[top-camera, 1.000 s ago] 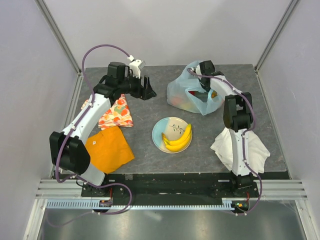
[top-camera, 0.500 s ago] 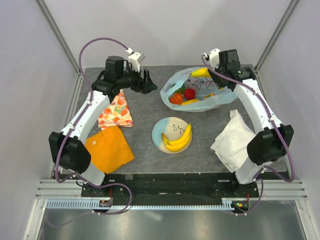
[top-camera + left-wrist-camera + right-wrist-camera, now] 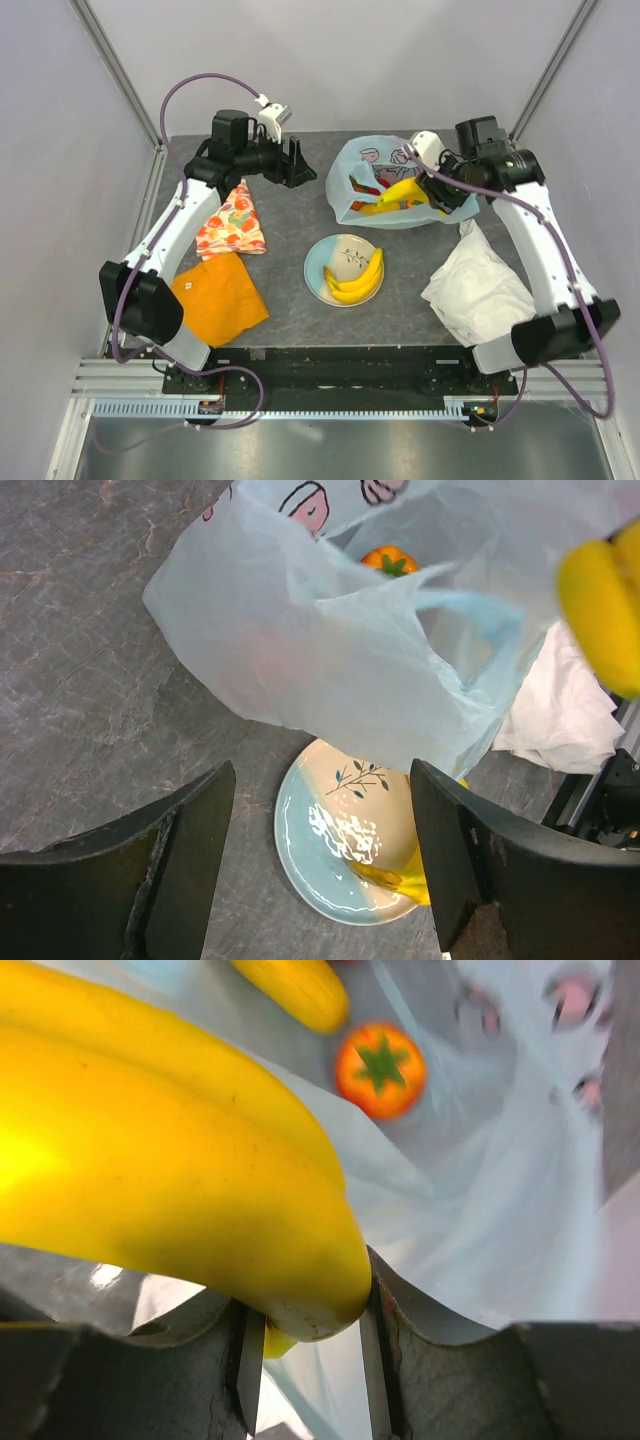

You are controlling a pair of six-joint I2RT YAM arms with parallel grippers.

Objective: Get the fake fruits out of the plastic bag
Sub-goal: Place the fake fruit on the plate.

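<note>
The right pincer (image 3: pixel 308 1360) is clamped on the stem end of a bunch of bananas (image 3: pixel 180 1180), one finger on each side, and holds it over the open mouth of the plastic bag (image 3: pixel 362 165). From here I cannot tell whether the bunch is clear of the film or brushing it. The bag lies crumpled near the far edge of the worktop (image 3: pixel 290 310), a little right of centre, with its pink cartoon print turned upward. Inside it sits a small orange fruit (image 3: pixel 380 1068) with a green star on top, and another banana (image 3: pixel 295 988) lies beside that.

The left pincer (image 3: pixel 322 770) hangs with its fingers spread wide and nothing between them, toward the far left corner and apart from the bag.

In the middle of the worktop a plate (image 3: pixel 318 262) carries more bananas (image 3: pixel 358 280). A white cloth (image 3: pixel 480 290) is heaped toward the near right corner. Along the left edge lies a fruit-patterned cloth (image 3: pixel 232 225), with an orange cloth (image 3: pixel 218 297) just nearer, at the near left corner.
</note>
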